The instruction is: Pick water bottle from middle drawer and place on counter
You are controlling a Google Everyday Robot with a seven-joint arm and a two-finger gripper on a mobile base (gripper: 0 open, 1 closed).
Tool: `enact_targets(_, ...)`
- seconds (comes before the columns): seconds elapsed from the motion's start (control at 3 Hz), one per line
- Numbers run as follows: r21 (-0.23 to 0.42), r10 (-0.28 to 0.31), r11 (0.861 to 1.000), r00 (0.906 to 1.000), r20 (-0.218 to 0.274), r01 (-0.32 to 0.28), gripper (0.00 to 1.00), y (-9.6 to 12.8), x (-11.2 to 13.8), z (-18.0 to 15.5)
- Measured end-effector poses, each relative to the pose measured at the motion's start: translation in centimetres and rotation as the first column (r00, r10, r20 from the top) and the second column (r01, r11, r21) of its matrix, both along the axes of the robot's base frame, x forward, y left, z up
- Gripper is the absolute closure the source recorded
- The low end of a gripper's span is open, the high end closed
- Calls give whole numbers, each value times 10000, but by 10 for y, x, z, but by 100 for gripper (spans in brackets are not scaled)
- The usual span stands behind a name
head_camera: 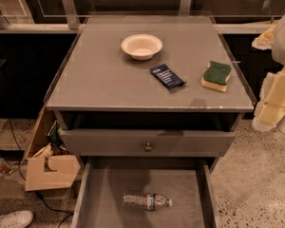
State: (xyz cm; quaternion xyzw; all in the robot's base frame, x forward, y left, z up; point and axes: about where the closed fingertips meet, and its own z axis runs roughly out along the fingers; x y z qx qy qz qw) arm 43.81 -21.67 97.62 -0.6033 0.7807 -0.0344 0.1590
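The water bottle (147, 201) lay on its side on the bare floor of the open middle drawer (104, 189), cap pointing right, near the drawer's centre and clear of both side walls. I judged it light and thin-walled, apt to dent under a hard squeeze and to roll on its ribs if nudged, so the dark label band at its middle looked the soundest place to take hold, gripping across the body from above. My tool (277, 99) hung at the right edge of view, beside the tabletop's (99, 80) right side and well apart from the bottle. Whether it was spread or pressed together I could not tell, and I could make out nothing in it or against it. Up on the tabletop stood a pale bowl (141, 46), a dark blue packet (166, 76) and a green-topped sponge (216, 75), with bare grey surface toward the left and front, where I reckoned the bottle could be set down.
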Motion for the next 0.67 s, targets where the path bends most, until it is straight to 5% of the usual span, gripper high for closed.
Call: enact_targets(0.67, 16, 132, 9999, 9997, 224, -132, 0, 7, 1, -7)
